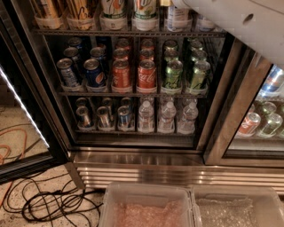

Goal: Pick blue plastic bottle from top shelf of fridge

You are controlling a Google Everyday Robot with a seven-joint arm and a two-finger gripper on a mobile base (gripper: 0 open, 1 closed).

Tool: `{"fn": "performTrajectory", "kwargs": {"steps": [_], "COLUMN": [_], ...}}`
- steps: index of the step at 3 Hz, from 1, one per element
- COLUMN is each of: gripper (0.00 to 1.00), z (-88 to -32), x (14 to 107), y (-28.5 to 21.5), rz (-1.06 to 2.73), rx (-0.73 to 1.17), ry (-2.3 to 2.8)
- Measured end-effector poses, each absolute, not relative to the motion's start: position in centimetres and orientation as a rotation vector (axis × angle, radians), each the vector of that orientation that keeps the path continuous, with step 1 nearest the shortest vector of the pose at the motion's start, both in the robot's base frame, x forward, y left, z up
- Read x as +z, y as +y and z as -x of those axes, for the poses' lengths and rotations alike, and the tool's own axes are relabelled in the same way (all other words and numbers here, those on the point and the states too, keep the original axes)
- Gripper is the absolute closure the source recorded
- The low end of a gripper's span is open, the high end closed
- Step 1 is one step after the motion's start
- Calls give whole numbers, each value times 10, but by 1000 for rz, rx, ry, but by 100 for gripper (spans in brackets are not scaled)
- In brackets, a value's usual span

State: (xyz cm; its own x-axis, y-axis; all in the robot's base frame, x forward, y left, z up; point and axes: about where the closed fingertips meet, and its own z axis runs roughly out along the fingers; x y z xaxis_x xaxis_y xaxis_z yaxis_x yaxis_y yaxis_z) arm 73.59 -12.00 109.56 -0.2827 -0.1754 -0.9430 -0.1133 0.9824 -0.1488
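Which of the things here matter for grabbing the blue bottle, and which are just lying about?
Job: blue plastic bottle; top shelf; fridge; gripper, out of view past the top edge, on the white arm.
Lying about: soda cans; small water bottles; floor cables; plastic bins.

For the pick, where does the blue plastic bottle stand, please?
Camera view: blue plastic bottle on the top shelf, right of the white bottles, under the white arm; tool out of frame.

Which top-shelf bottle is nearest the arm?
The blue plastic bottle, fifth from left, right under the white arm; the gripper is out of view above.
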Motion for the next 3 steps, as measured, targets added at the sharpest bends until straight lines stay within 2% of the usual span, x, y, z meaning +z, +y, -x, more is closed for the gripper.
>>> {"fn": "performTrajectory", "kwargs": {"steps": [1, 2, 3], "gripper": [34, 52, 76], "z": [-739, -741, -740], "x": [1093, 1092, 1093], "y": [-123, -122, -122], "rz": [201, 243, 243], "rx": [-67, -42, -42], "ry": [1863, 1856, 1856]}}
